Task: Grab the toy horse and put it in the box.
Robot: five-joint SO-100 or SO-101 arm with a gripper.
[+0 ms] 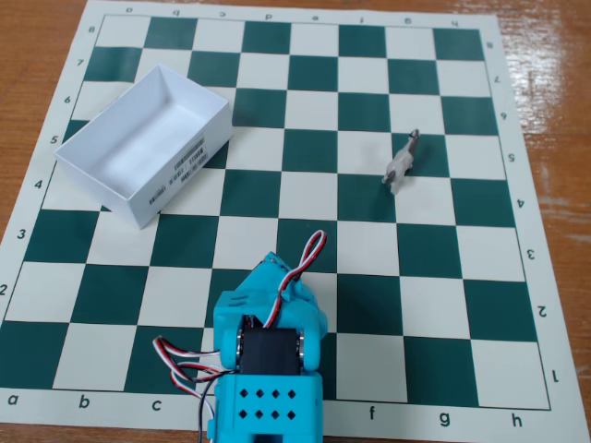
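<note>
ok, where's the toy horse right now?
In the fixed view the toy horse stands on the right half of the chessboard, far right of the box and above-right of the arm.

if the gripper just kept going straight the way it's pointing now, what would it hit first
The arm points up the picture along the middle files; its fingers are hidden. Depth over the chessboard is unclear, so I can't tell from this view what the gripper would hit first.
</note>
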